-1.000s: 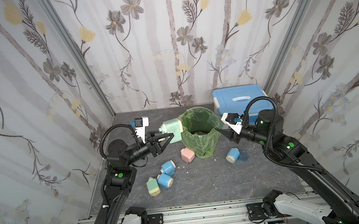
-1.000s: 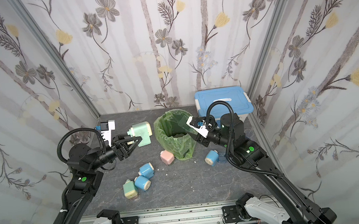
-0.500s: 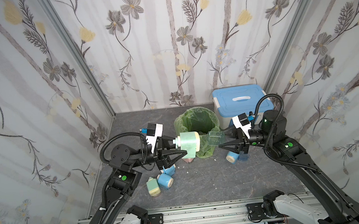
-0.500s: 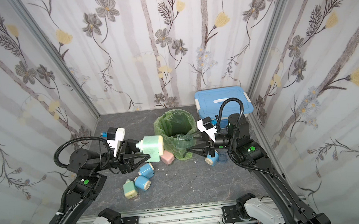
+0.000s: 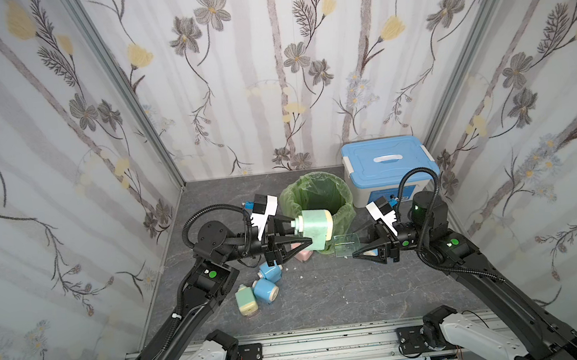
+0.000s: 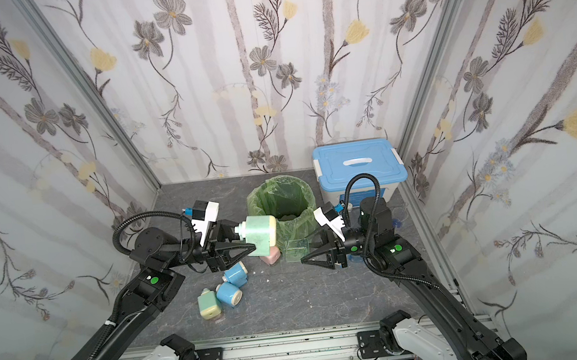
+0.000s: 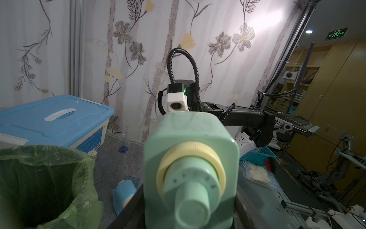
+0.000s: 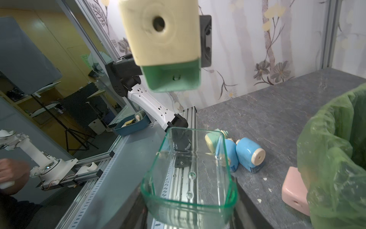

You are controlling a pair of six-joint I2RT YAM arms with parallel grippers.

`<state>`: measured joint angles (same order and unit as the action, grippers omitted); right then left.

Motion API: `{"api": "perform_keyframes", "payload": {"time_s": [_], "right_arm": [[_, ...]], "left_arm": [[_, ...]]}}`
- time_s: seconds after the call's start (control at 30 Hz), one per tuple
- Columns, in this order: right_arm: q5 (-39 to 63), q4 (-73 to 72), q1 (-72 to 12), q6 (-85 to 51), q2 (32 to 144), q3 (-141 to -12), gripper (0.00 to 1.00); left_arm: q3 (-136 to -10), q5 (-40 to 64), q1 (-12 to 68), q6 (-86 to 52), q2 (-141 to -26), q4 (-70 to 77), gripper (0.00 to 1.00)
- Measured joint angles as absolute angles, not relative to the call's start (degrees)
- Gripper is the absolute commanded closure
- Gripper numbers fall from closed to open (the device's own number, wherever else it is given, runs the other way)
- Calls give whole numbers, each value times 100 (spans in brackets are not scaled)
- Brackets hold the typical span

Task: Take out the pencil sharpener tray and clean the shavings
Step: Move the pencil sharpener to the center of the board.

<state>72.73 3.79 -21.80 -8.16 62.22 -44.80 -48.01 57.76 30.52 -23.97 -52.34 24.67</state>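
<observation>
The right gripper [image 5: 355,244], pinching the clear tray [image 5: 344,244], has moved off the green bin [image 5: 289,199] to the middle of the counter [image 5: 328,293], facing the sharpener [image 5: 316,229] the left gripper [image 5: 302,231] holds, so dumping looks done.

Beyond my left wrist a green exit sign [image 7: 336,34] shows a running figure and arrow; its lettering is unreadable

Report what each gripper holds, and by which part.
Left gripper: the green pencil sharpener, clamped on opposite sides of its body. Right gripper: the clear tray, pinched at the end nearest that arm.
</observation>
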Motion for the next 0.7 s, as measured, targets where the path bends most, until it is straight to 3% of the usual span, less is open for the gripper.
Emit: {"api": "perform_keyframes", "payload": {"time_s": [0.27,0.5,0.7], "right_arm": [[5166,-110,-3618,-1125,5673,-2867,49],[2403,-956,-4904,-2252,5426,-1581,51],[683,-1334,-5555,-3061,5898,-1188,51]], "left_arm": [[-4737,5000,3052,-2010,-4853,2025,52],[-4633,4635,3041,-1949,-4838,1863,52],[-4589,4517,3030,-1953,-4919,1916,52]]}}
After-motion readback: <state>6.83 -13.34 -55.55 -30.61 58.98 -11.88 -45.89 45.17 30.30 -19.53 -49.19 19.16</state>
